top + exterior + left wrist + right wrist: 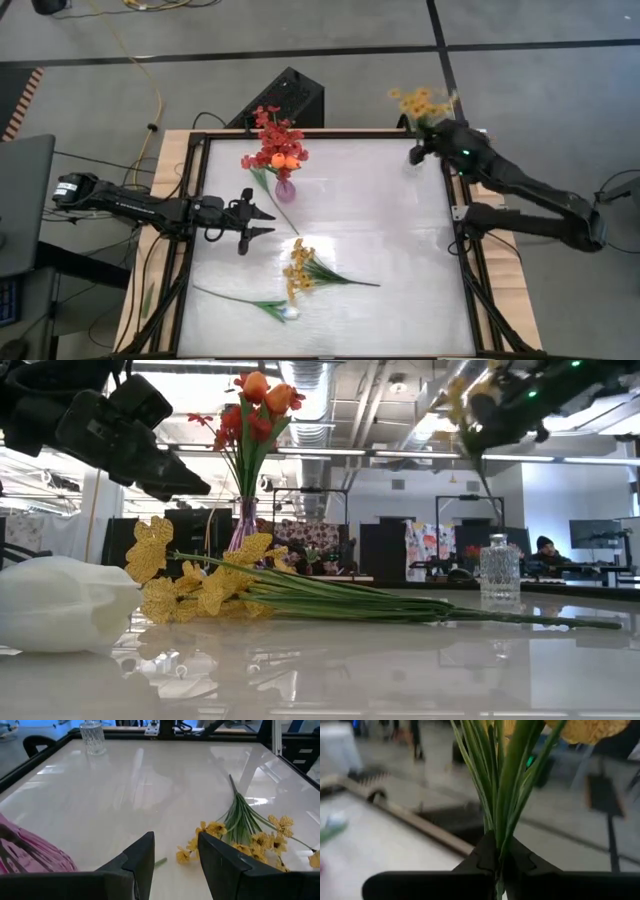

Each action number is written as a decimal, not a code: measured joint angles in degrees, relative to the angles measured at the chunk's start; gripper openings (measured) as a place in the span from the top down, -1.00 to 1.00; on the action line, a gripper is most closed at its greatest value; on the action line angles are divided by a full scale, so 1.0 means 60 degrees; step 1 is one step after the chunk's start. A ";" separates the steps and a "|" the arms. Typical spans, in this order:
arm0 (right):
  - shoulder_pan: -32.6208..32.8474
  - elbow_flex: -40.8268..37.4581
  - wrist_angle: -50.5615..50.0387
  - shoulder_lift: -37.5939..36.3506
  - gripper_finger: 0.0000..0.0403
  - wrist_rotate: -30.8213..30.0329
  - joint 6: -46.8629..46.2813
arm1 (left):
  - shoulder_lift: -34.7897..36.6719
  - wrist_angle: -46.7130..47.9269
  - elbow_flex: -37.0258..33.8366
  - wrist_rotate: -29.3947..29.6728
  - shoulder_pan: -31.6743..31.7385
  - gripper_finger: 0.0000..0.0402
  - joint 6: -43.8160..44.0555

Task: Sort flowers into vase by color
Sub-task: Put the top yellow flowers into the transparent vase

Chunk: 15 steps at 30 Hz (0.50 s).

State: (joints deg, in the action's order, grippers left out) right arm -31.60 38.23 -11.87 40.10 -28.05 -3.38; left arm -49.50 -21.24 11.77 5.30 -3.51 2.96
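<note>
Right gripper (418,152) clamps a yellow spray (424,103).
Blossoms at 12 o'clock from it; left gripper (262,222) gapes, empty.

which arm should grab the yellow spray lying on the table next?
Left, probably. The left gripper is open and hangs just beside the loose yellow spray mid-table. The right gripper is shut on another yellow spray at the far right corner, above the clear vase.

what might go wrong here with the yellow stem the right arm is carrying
The right gripper pinches the yellow spray high on its stem, so it may swing or slip out. The clear vase looks narrow-necked and light; a misaimed stem could tip it.
</note>
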 joint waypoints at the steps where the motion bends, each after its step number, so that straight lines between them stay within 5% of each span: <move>1: -0.0093 -0.0217 0.0290 -0.0258 0.82 -0.0106 0.0183 | 0.0000 -0.0056 0.0000 0.0004 0.0000 0.31 -0.0015; 15: -0.1193 -0.2407 0.3162 -0.0984 0.82 -0.0084 0.1134 | 0.0003 -0.0600 0.0000 0.0231 0.0000 0.31 -0.0367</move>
State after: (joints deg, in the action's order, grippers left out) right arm -38.76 23.78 7.10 34.20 -28.56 3.42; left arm -49.48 -24.84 11.77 6.69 -3.51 0.75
